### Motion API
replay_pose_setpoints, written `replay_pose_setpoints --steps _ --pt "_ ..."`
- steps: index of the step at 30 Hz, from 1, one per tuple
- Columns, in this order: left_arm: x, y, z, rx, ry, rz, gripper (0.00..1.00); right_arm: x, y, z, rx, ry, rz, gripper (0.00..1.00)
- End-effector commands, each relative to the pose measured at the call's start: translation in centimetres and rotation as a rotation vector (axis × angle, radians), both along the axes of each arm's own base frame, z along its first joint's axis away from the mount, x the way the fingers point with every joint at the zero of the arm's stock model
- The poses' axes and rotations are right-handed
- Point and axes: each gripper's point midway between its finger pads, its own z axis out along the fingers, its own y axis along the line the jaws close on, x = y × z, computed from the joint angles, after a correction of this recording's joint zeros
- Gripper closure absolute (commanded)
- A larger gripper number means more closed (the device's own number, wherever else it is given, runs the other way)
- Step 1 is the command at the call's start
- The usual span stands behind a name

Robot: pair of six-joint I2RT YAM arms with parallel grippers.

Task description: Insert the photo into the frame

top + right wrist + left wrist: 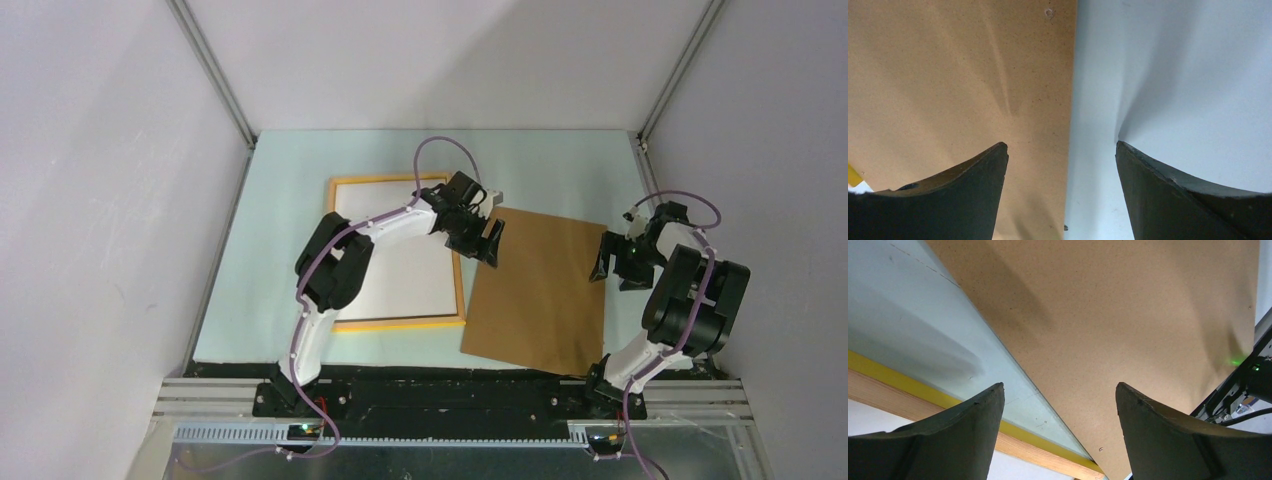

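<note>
Pale green mat (540, 160) between white walls, shown from above and from both wrists. Left gripper (482, 244), jaws spread and empty, straddles the left edge of the board (540, 290), with one finger over the board and the other over the strip of mat beside the frame (400, 323). Right gripper (612, 268), likewise spread and empty, straddles the board's right edge. This placement suggests a hold on opposite edges is being prepared. Board lies askew beside the frame, its near left corner about touching the rail, leaving the opening uncovered. Photo not identifiable, as no flower print shows in any view; the white panel (400, 260) inside the frame may be its back, but this cannot be told. Left arm hides part of that panel
</note>
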Motion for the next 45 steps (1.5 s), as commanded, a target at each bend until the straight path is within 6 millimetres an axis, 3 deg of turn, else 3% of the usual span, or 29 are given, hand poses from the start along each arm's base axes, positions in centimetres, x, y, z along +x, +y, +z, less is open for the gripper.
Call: replay_pose_setpoints --steps 1,20,29,35,40,45 --pt "0.0 -0.2 0.0 0.017 -0.011 0.036 0.14 -0.1 0.5 -0.5 0.05 0.004 0.017 0.17" --pt "-3.1 0.4 -3.9 0.077 0.137 0.078 0.15 1.1 2.0 -1.6 0.151 0.027 0.023 0.2" --pt "-5.4 -1.7 -4.1 0.044 0.204 0.027 0.15 1.9 2.9 -1.4 0.151 0.03 0.059 0.21" --pt "-5.5 -2.4 -4.0 0.024 0.223 0.031 0.15 2.6 3.9 -1.1 0.21 0.022 0.081 0.21" --pt "-5.7 -2.7 -4.1 0.008 0.243 0.029 0.15 3.5 4.9 0.4 0.296 -0.012 0.093 0.24" --pt "-5.7 -3.4 -3.4 -0.027 0.251 0.006 0.15 5.1 6.4 4.8 0.399 -0.117 0.125 0.28"
